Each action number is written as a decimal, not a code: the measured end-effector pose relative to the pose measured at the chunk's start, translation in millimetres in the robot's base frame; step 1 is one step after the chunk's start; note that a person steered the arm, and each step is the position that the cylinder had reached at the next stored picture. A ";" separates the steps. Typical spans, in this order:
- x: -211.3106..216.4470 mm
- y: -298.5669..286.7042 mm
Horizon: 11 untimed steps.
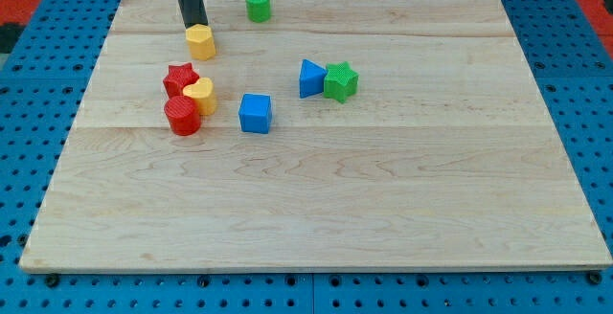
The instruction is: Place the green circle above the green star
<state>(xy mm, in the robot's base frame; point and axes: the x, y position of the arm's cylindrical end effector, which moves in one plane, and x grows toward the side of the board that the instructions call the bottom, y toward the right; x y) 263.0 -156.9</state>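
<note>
My tip [196, 27] carries no jaws, so nothing is grasped; it touches the yellow hexagonal plastic block [200, 41]; the green plastic circle [258, 5] sits to its right, already above the green plastic star [340, 81] though leftward

my tip [195, 27] touching yellow hexagon [200, 41], green circle [258, 5] near, green star [340, 81]

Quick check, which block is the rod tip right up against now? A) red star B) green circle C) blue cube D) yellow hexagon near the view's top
D. My tip sits at the top edge of the yellow hexagon near the view's top left, while the green circle lies off to the view's right of it, clear of the rod, and the green star is farther down and right.
</note>
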 end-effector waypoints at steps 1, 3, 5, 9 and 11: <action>19.8 6.6; 90.9 -20.0; 5.2 24.4; -43.9 143.4; -40.8 211.8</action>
